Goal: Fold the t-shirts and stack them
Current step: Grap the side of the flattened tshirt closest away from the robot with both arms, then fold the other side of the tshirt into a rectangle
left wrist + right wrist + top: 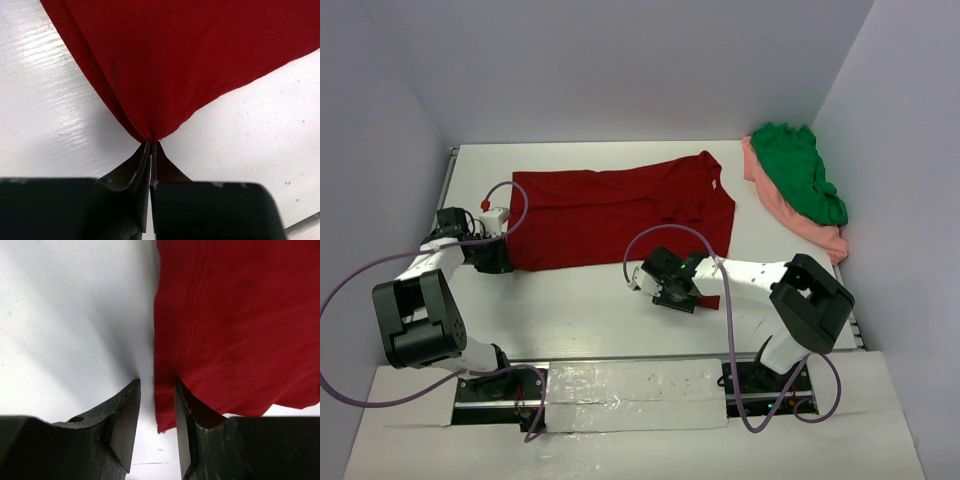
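My left gripper (151,146) is pinched tight on the near-left corner of the dark red t-shirt (620,215), which lies spread across the table (570,310). My right gripper (157,386) sits at the shirt's near-right edge, jaws parted a little, the hem in the gap and not clamped. The green t-shirt (800,170) lies crumpled on the salmon pink t-shirt (795,220) in the far right corner.

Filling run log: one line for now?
left fingers: shut on red t-shirt | right fingers: open at edge | green t-shirt over pink t-shirt
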Controlling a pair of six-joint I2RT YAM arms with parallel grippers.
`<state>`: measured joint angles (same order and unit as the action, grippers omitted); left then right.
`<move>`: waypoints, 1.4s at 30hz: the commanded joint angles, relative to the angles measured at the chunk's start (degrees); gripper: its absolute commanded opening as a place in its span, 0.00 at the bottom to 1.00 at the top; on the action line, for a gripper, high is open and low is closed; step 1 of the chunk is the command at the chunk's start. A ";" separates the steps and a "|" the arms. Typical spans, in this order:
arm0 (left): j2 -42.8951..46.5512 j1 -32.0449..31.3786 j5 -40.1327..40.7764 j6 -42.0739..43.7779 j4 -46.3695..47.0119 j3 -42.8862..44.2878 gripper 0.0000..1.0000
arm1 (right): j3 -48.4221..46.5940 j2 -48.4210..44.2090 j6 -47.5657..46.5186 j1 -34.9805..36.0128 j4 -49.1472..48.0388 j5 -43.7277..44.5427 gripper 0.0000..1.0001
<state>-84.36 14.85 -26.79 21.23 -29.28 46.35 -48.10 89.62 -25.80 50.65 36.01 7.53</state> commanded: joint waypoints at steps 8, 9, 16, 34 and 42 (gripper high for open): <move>2.00 0.35 -1.34 0.91 -0.78 0.15 0.08 | 0.90 2.31 -0.56 0.59 -7.62 6.62 0.41; 2.00 0.35 -1.34 1.00 -0.78 0.15 0.08 | 0.99 2.66 -0.65 0.67 -7.79 7.14 0.41; 2.35 0.35 -1.43 1.09 -0.87 0.23 0.08 | 1.08 4.15 -0.74 0.67 -6.92 6.80 0.36; 4.38 0.35 -3.97 0.65 -3.24 2.69 0.05 | -1.56 -3.48 0.05 0.76 -0.50 6.26 0.00; 3.41 0.44 -4.85 0.30 -4.56 6.91 0.05 | -6.47 -4.72 -1.62 -1.60 -0.50 8.29 0.00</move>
<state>-81.80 14.85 -28.99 21.52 -32.82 50.04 -50.57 87.15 -26.74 50.28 35.33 14.37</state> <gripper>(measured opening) 0.054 0.016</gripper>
